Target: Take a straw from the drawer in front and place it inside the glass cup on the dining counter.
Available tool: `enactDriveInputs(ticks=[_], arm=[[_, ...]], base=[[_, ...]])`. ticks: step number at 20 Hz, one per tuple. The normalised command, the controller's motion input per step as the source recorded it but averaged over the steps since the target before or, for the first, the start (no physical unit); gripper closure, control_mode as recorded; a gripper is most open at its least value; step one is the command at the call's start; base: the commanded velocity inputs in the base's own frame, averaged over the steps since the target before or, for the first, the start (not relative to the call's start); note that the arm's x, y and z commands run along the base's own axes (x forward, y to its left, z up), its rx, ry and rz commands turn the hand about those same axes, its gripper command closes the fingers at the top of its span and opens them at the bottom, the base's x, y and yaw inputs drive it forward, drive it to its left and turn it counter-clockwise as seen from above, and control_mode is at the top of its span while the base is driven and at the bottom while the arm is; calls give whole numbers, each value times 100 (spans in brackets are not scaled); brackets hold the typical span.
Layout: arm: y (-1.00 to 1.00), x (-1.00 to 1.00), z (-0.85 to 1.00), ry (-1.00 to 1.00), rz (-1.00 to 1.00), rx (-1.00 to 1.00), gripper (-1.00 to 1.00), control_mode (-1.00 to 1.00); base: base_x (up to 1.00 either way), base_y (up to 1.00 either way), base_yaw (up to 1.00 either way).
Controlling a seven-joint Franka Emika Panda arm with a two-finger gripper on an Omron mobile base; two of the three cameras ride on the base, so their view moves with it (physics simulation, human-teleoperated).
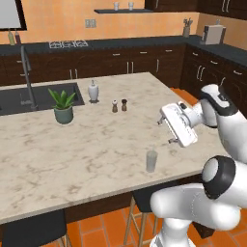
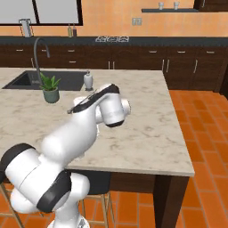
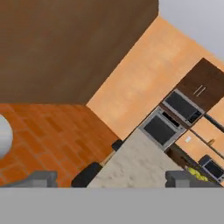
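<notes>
The translucent straight-sided glass cup (image 1: 151,160) stands on the marbled beige dining counter (image 1: 72,144); the hand (image 1: 164,131) gapes empty.

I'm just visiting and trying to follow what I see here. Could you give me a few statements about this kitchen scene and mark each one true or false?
1. The glass cup stands upright on the dining counter. True.
2. The pincer is clamped on the cup. False: it is open, beside and above the cup, holding nothing.
3. A potted plant sits on the counter near the sink. True.
4. The two small shakers lie tipped over. False: both stand upright.
5. The white bottle stands on the floor. False: it stands on the counter.
</notes>
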Motion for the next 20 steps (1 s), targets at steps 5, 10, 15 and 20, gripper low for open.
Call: enactDriveInputs(ticks=[5, 10, 15, 20], arm=[[68, -89, 50, -72, 0, -55, -100, -100], [79, -68, 6, -65, 0, -69, -100, -100], [66, -32, 0, -48, 0, -65, -100, -100], [62, -8, -11, -23, 0, -48, -100, -100]], base=[[0, 0, 0], [0, 0, 0], [0, 0, 0], [0, 0, 0]])
